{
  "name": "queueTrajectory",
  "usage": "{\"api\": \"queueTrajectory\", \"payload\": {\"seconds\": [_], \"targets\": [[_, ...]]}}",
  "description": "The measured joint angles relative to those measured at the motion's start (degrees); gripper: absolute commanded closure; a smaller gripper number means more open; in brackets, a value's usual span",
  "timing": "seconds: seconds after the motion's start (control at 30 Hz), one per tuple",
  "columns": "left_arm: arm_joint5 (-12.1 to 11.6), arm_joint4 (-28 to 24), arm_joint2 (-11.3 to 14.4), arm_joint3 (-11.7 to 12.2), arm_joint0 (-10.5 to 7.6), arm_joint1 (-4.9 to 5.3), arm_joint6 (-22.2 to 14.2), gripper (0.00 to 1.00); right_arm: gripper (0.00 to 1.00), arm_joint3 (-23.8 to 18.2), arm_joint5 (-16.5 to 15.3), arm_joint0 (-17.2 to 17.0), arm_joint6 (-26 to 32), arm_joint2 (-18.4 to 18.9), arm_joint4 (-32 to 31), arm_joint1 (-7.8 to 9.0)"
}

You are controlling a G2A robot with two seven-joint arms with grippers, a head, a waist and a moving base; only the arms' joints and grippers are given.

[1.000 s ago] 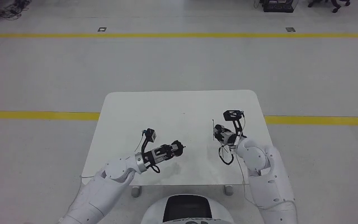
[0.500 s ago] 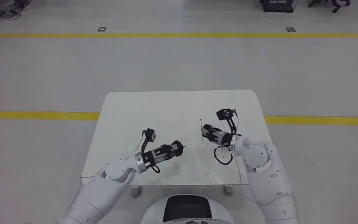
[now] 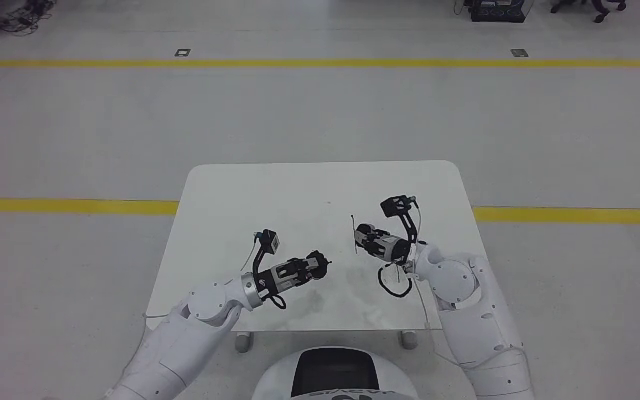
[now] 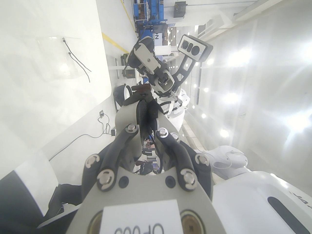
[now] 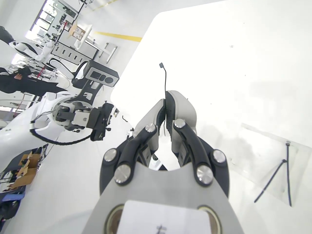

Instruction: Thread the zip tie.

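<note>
- Zip tie (image 5: 165,81) is pinched by its strap in the right gripper (image 5: 165,113), head pointing outward, over the table's (image 3: 300,190) middle.
- Left gripper (image 4: 146,113), fingers pressed together, hovers nearer the near edge, facing the right gripper.

White table (image 3: 260,200); clear sheet (image 5: 263,155) lying on it.

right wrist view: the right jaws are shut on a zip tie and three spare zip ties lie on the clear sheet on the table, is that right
Not quite. Two spare zip ties, not three, lie on the clear sheet on the table; the right wrist view shows this. The rest holds: the right jaws are shut on a zip tie.
</note>
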Motion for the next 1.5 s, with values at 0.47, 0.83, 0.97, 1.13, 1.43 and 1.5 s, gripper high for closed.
{"api": "queueTrajectory", "payload": {"seconds": [0.47,0.83,0.97,1.13,1.43,1.5], "targets": [[0.0,0.0,0.0,0.0,0.0,0.0,0.0,1.0,1.0,-5.18,0.0,-5.36,-8.92,-2.14,16.8,3.21],[0.55,-0.05,0.2,-0.06,0.09,-0.07,0.74,1.0,1.0,-5.14,0.0,-5.28,-9.27,-2.79,16.2,3.61],[4.69,0.4,1.58,-1.08,0.39,-0.48,6.71,1.0,1.0,-5.18,0.0,-5.91,-13.19,-4.21,15.1,3.91],[7.07,1.47,3.69,-2.83,0.52,-1.01,11.8,1.0,1.0,-5.61,0.0,-7.11,-17.74,-5.68,13.35,4.81],[3.44,3.73,4.72,-3.77,0.4,-1.46,16.52,1.0,1.0,-6.65,0.0,-7.45,-19.88,-7.4,11.57,6.0],[3.56,3.64,4.72,-3.76,0.4,-1.45,16.46,1.0,1.0,-6.64,0.0,-7.45,-19.87,-7.39,11.59,5.99]]}}
